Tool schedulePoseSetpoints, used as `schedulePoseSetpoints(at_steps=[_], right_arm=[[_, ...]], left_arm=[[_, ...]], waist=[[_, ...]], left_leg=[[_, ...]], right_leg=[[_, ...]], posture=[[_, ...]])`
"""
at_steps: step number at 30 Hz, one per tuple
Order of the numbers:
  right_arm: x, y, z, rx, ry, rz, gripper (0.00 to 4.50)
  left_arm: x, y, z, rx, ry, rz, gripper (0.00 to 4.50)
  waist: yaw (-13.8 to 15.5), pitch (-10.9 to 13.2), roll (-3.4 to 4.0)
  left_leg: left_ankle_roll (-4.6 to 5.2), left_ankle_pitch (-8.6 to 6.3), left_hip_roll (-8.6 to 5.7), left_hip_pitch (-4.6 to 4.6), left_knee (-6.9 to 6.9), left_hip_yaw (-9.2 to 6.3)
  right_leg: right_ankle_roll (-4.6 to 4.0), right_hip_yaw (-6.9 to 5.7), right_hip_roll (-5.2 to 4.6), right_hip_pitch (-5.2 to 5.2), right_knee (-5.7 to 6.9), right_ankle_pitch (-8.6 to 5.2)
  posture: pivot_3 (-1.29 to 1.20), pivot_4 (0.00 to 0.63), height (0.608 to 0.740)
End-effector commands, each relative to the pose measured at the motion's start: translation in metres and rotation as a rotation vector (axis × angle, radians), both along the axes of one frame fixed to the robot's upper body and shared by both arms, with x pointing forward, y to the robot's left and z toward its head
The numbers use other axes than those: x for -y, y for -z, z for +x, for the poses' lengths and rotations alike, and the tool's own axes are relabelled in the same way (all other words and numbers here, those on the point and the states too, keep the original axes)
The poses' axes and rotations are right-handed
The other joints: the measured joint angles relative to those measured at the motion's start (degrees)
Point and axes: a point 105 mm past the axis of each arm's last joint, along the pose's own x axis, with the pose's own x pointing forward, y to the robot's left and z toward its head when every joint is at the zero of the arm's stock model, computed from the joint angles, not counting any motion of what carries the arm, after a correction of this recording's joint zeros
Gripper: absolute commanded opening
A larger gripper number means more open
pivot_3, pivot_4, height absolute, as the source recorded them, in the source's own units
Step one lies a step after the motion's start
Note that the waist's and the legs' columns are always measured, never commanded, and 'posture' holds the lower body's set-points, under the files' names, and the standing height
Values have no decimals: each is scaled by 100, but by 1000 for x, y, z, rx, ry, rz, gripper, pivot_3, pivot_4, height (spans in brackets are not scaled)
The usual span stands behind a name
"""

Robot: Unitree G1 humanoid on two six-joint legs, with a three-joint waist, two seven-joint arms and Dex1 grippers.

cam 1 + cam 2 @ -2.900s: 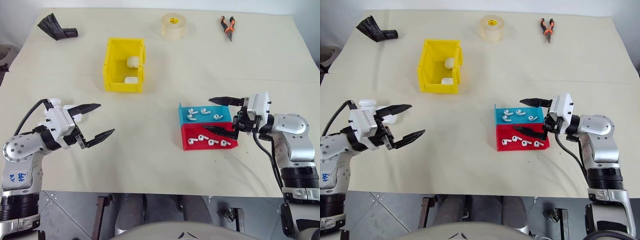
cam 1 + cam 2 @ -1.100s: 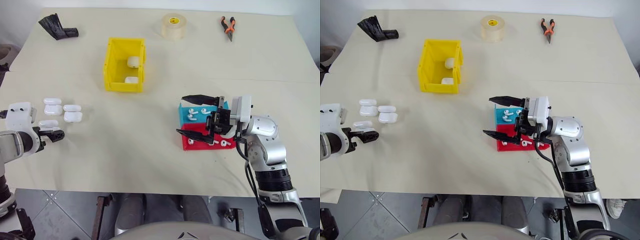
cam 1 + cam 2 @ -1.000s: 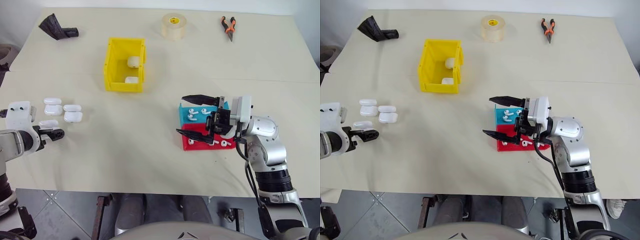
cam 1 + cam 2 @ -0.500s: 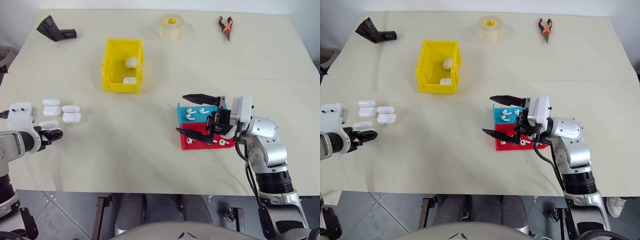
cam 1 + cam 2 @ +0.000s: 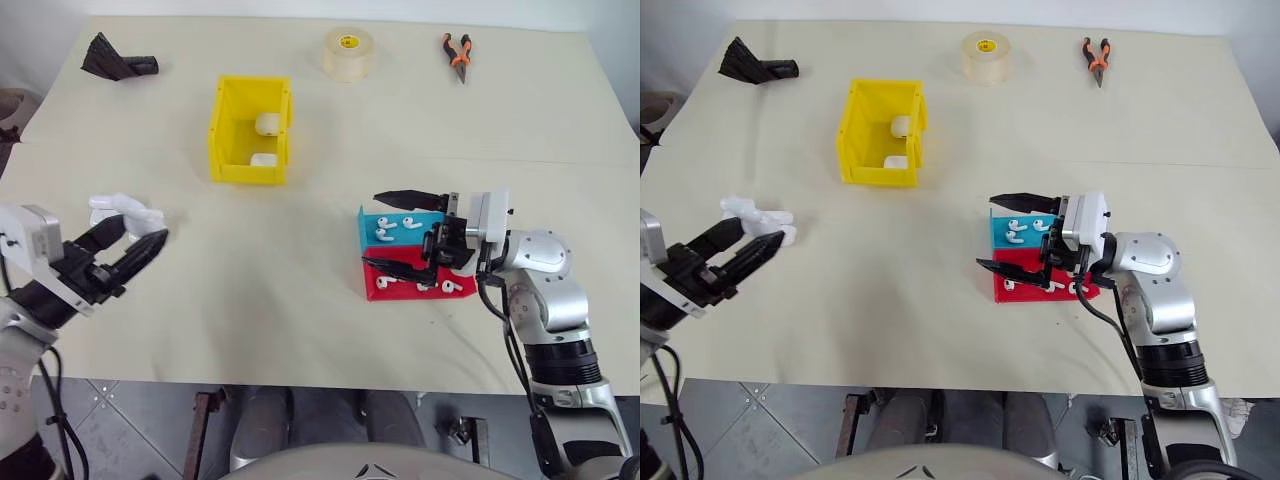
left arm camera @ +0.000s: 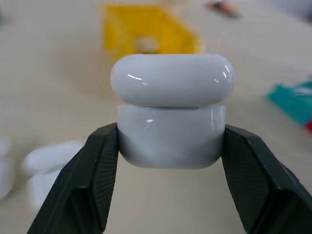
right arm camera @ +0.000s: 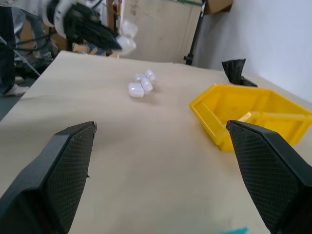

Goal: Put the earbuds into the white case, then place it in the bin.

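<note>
Two black fingers of left gripper (image 6: pixel 170 146) clamped on glossy rounded white case (image 6: pixel 171 109), lid open, held level above table (image 5: pixel 300 300) at 8 o'clock. Right gripper (image 5: pixel 405 232) spread wide over earbuds (image 5: pixel 395 225) at 4 o'clock. Yellow tall-walled bin (image 5: pixel 249 130) at 11 o'clock.
</note>
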Motion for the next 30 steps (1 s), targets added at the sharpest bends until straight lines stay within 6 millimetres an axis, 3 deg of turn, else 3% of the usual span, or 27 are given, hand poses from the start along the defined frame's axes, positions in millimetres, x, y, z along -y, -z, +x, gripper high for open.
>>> schedulePoseSetpoints(at_steps=[1,7,10,16,18,20,25,30], right_arm=[[16,-7,-1,14,32,-21,4500],[51,-6,-1,26,168,-85,4500],[69,-4,-5,33,252,-111,4500],[111,3,-29,-36,444,-167,4500],[123,9,-41,-88,484,-191,4500],[127,14,-51,-106,494,-233,4500],[127,21,-60,-155,495,-303,4500],[117,23,-49,-259,515,-434,4500]], left_arm=[[56,-2,5,187,253,14,2777],[111,12,27,366,437,13,2777],[133,10,37,451,490,-37,2777],[168,4,39,579,641,-153,2777],[180,10,32,586,768,-138,2777],[187,17,25,620,856,-85,2777],[193,10,26,613,882,-178,2777],[192,11,25,609,882,-180,2777]], waist=[[57,0,0],[118,0,-1],[125,0,-1],[148,0,-1],[186,0,-2],[182,0,-1],[139,0,-2],[137,0,-2]], left_leg=[[2,0,-1,1,5,1],[11,-5,-6,-10,13,30],[17,-8,-7,-15,21,35],[24,-9,-9,-17,31,38],[27,-8,-10,-15,33,39],[29,-9,-9,-13,35,41],[35,-8,-9,-5,36,52],[38,-7,-9,-5,38,49]], right_leg=[[-1,-3,0,7,-2,1],[2,-11,5,9,6,5],[4,-15,5,10,5,6],[12,-16,5,14,5,10],[14,-15,5,18,4,11],[16,-15,7,21,3,12],[23,-3,8,23,3,16],[25,2,8,23,3,17]], posture=[[0,150,740],[0,150,740],[0,150,740],[0,150,740],[0,150,740],[0,150,740],[0,150,740],[0,150,740]])
